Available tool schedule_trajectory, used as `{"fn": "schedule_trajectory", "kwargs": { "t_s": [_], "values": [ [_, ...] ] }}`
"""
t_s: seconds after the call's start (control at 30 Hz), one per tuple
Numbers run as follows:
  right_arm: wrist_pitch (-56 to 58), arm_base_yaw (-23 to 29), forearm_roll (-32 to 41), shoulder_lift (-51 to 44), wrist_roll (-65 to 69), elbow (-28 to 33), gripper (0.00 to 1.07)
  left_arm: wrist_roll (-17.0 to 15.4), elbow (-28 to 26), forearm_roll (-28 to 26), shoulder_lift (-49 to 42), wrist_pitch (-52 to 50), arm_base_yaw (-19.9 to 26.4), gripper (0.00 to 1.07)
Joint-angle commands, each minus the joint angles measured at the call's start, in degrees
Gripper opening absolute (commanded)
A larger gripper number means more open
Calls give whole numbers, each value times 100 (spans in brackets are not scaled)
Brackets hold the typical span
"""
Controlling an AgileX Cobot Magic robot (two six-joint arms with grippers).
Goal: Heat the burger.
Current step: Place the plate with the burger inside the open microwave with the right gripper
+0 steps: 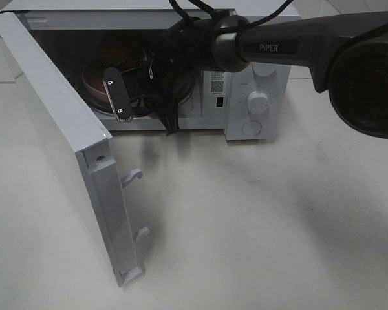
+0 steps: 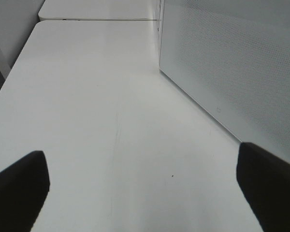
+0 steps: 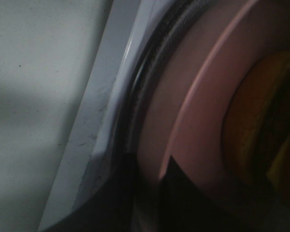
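Deep inside the microwave cavity with the right claw, dark fingers set at the edge of the pink plate: one over the plate's inner slope, the other outside the rim. Cannot tell whether clenched on that rim or slack around it; too dim and too close to judge. Just beyond the fingertips, on the plate, the burger, a blur of yellow and brown. Around the plate on the claw's near side, the dark ring of the turntable, then the pale sill of the cavity mouth. From the high camera, the same claw largely masked by its own wrist and cables, with the burger's golden top glimpsed behind it toward the back wall. Out to one side of the claw, the door swung wide, with two latch hooks over the white table. Out to the other side, the control panel with a round knob.

Elsewhere, the left claw: released, fingers spread wide, nothing between them, above the same table. Just beside it, a white perforated panel of the microwave; cannot tell whether door or side wall.
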Motion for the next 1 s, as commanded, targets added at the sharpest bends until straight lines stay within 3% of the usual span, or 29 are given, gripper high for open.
{"fn": "schedule_trajectory", "kwargs": {
  "t_s": [0.03, 0.1, 0.17, 0.27, 0.33, 0.53, 0.63, 0.7, 0.8, 0.87, 1.0],
  "values": [
    [-235, 6, -74, -57, 115, -92, 19, -6, 11, 6, -120, -34, -23, 105],
    [-172, 6, -74, -57, 109, -92, 23, -6, 11, 6, -120, -34, -23, 105],
    [-52, 6, -34, -57, 115, -80, 37, -6, 11, 6, -120, -34, -23, 105],
    [-40, 6, -34, -74, 115, -80, 41, -6, 11, 6, -120, -34, -23, 105],
    [-23, 6, -17, -166, 138, -80, 50, -6, 11, 6, -120, -34, -23, 105],
    [109, 6, 0, -304, 132, -23, 54, -6, 11, 6, -120, -34, -23, 105],
    [80, 6, 6, -481, 109, 315, 56, -6, 11, 6, -120, -34, -23, 105],
    [-183, 6, 6, -751, 92, 877, 58, -6, 11, 6, -120, -34, -23, 105],
    [-281, 6, 6, -802, 92, 991, 60, -6, 11, 6, -120, -34, -23, 105],
    [-659, 6, 17, -1066, 178, 1507, 69, -6, 11, 6, -120, -34, -23, 105],
    [-745, 6, 63, -1215, 241, 1776, 77, -6, 11, 6, -120, -34, -23, 105]
  ]
}}
